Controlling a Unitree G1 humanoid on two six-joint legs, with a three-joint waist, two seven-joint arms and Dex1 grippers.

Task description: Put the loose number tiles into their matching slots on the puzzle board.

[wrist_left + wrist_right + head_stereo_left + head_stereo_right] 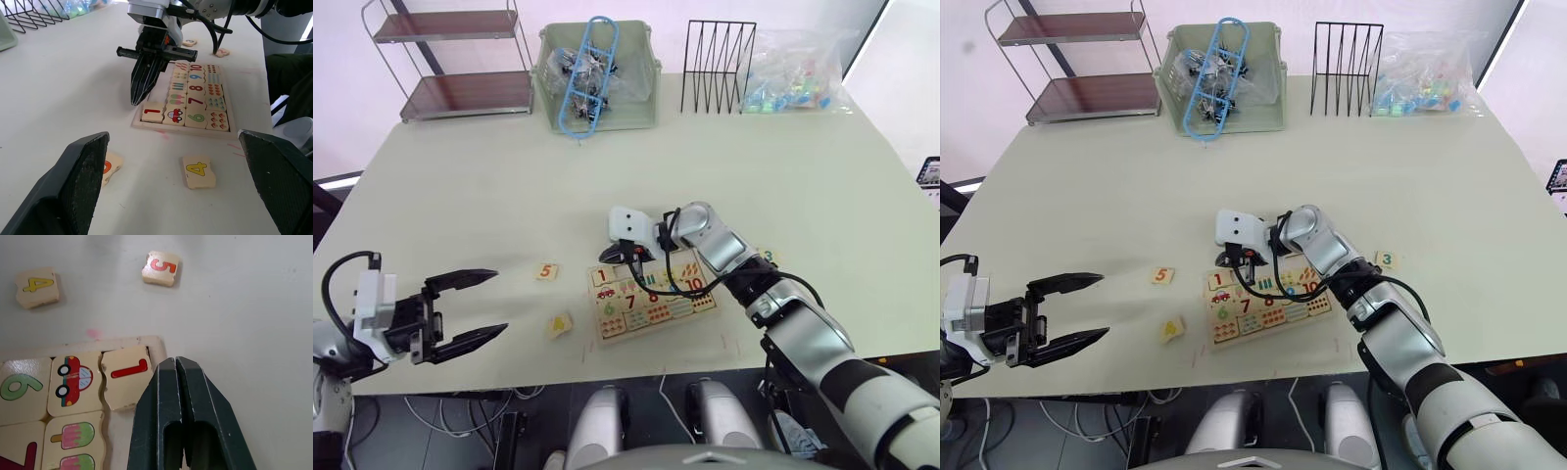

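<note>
Right wrist view shows you the right gripper (175, 363) with jaws clenched on nothing, tips at the puzzle board's (651, 302) far-left corner beside the seated 1 tile (124, 375). Your left gripper (475, 307) hangs released, left of the loose 5 tile (546, 271) and 4 tile (558, 324) on the counter (509, 186).

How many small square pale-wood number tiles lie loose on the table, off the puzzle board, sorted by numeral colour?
Yellow numeral: 1, the small square pale-wood tile with a 4
Green numeral: 1, the tile with a 3
Orange numeral: 2, the tile with a 5 and the tile lying near the 3
Total: 4
</note>
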